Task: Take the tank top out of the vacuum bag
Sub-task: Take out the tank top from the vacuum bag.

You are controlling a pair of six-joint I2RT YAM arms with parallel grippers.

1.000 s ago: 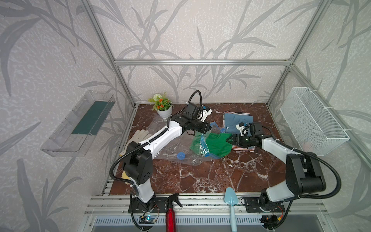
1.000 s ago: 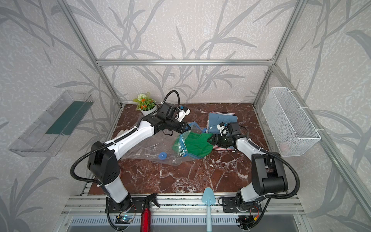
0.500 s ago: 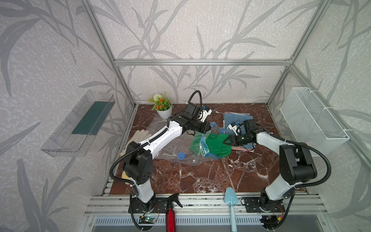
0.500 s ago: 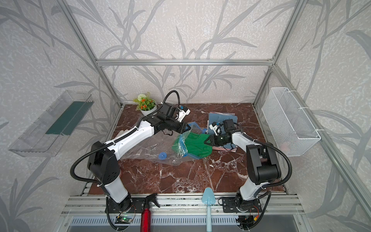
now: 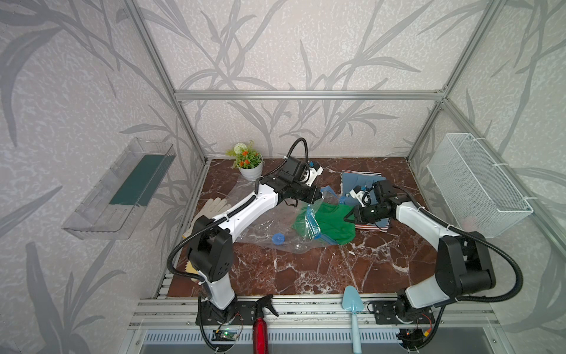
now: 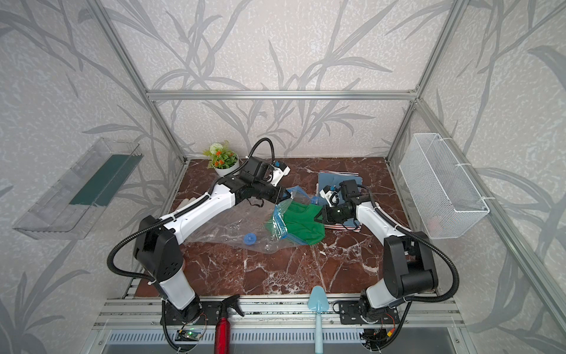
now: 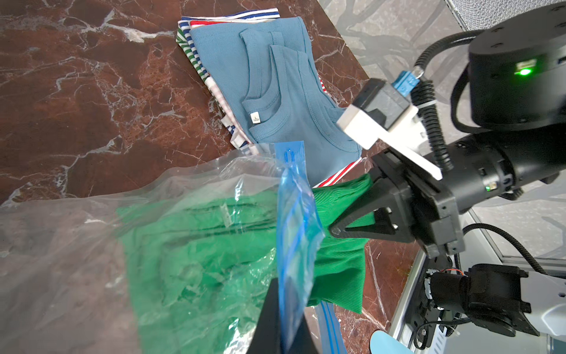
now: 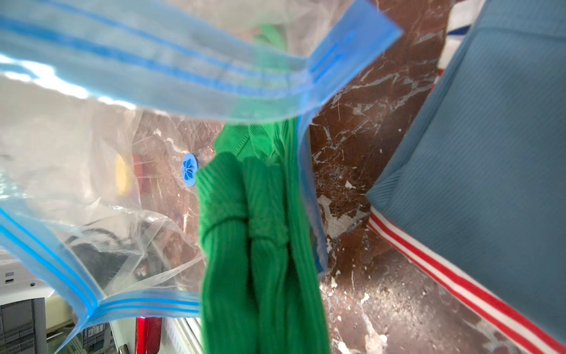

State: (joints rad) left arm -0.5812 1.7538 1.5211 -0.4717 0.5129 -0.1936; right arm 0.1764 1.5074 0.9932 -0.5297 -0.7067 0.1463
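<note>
Left wrist view, entry one: green tank top (image 7: 340, 263), ribbed fabric, part inside the vacuum bag (image 7: 92, 245) and part lying out past its open mouth. In both top views it sits at the centre of the frame on the tabletop (image 5: 306, 269).

Right gripper (image 7: 335, 228): jaws pinched together on a bunched fold of the tank top outside the bag.

Left gripper (image 7: 284, 321): clamped on the blue zip-seal strip (image 7: 294, 214), holding that edge of the mouth raised.

Vacuum bag: clear, crinkled, spread left of centre in a top view, with the round blue valve (image 5: 278, 238) on its flat part.

Right of centre: folded stack of clothes (image 5: 361, 180), a blue ribbed garment uppermost over striped pieces, just beside the bag mouth.

Further out:
- potted plant (image 5: 249, 162), upper left of the tabletop
- gloves (image 5: 214, 207), at its left edge
- wire basket (image 5: 477, 190), on the right wall
- blue trowel (image 5: 352, 303) and red spray bottle (image 5: 260, 331), at the lower edge of the frame
</note>
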